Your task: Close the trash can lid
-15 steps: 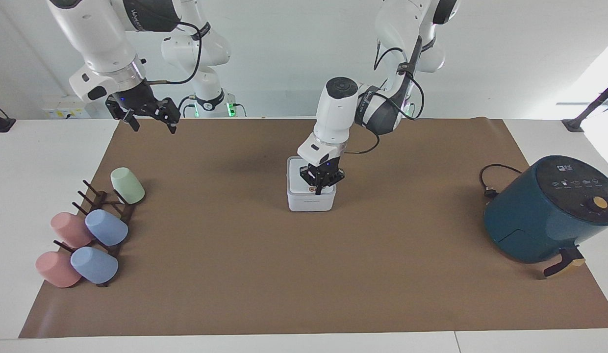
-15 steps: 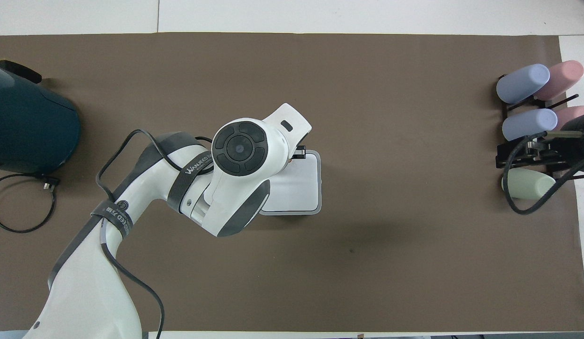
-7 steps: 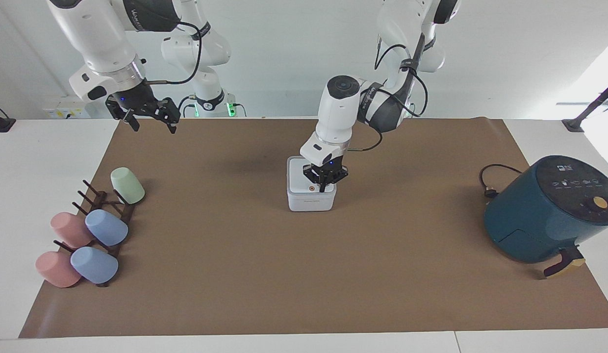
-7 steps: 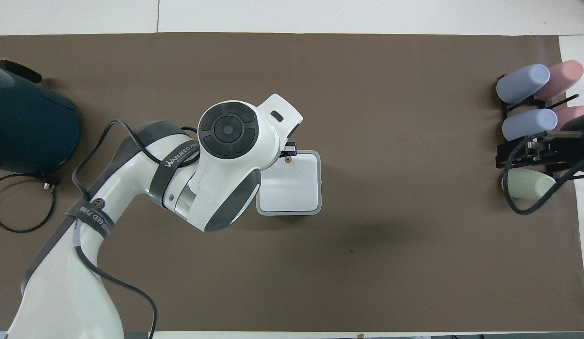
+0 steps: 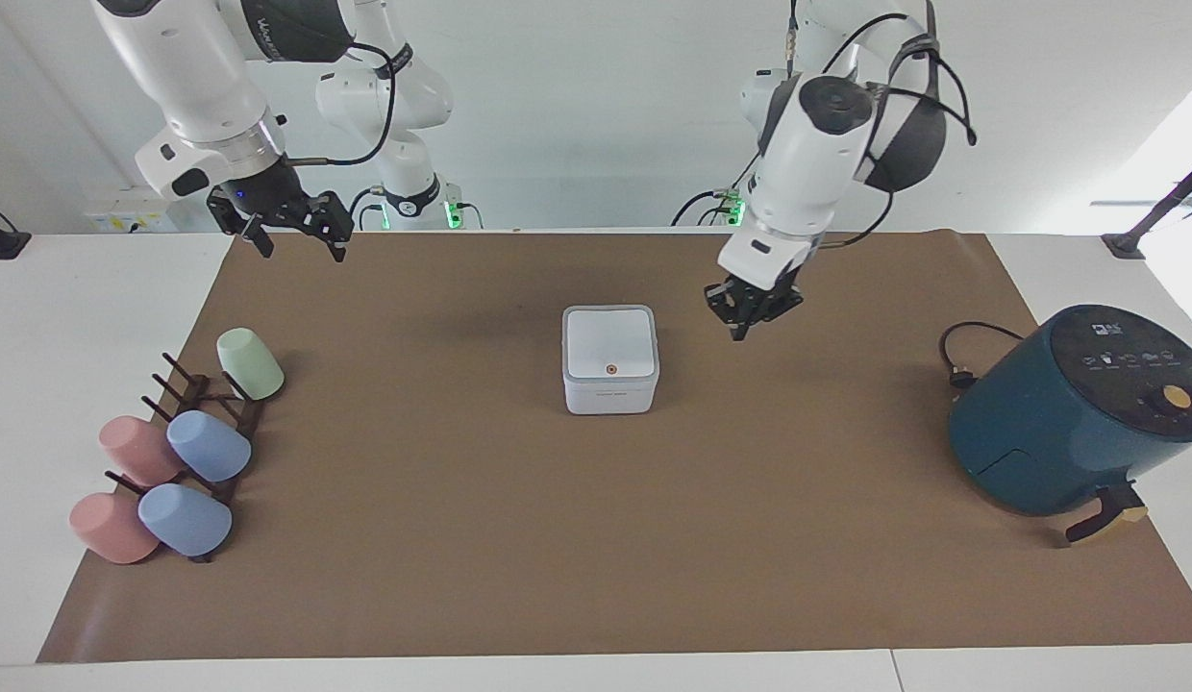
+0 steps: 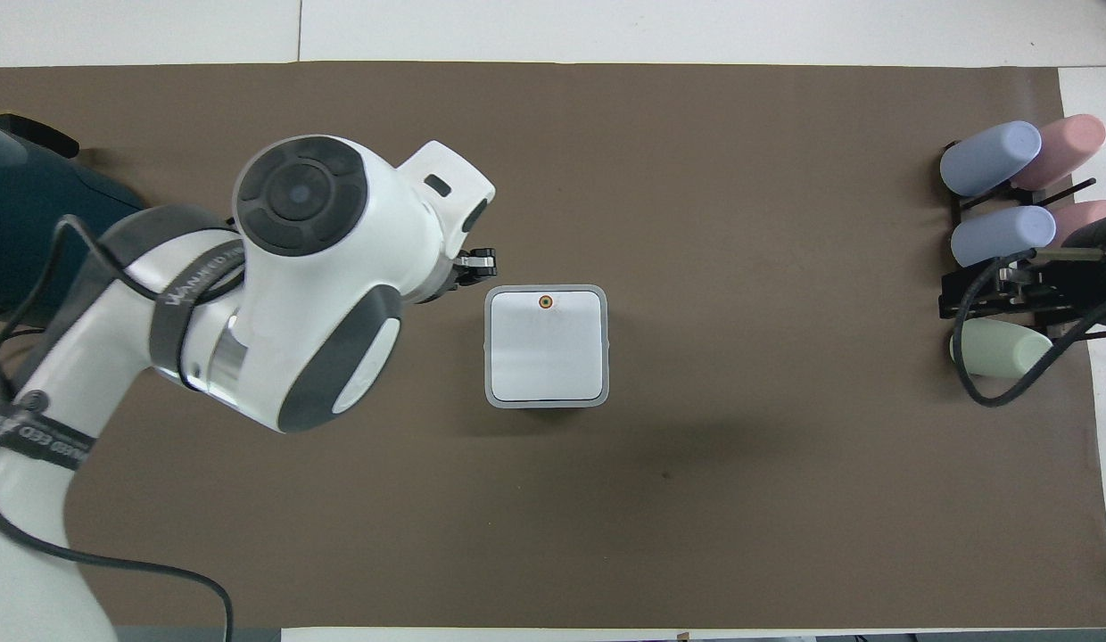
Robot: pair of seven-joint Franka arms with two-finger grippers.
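The small white trash can [image 5: 610,392] stands in the middle of the brown mat. Its lid [image 5: 610,344] lies flat and closed on it, with the orange-ringed dot [image 5: 610,368] at the edge farther from the robots. The lid [image 6: 546,348] also shows flat in the overhead view. My left gripper [image 5: 745,325] hangs in the air over the mat beside the can, toward the left arm's end, shut and empty, touching nothing. My right gripper [image 5: 293,235] waits open and raised over the mat at the right arm's end.
A teal air fryer [image 5: 1067,413] with its cable [image 5: 961,356] stands at the left arm's end. A dark rack [image 5: 207,423] with several pastel cups sits at the right arm's end. The brown mat [image 5: 596,538] covers the table.
My left gripper has lifted off the closed lid and swung up and away toward the left arm's end. The lid stays flat. The right arm has not moved.
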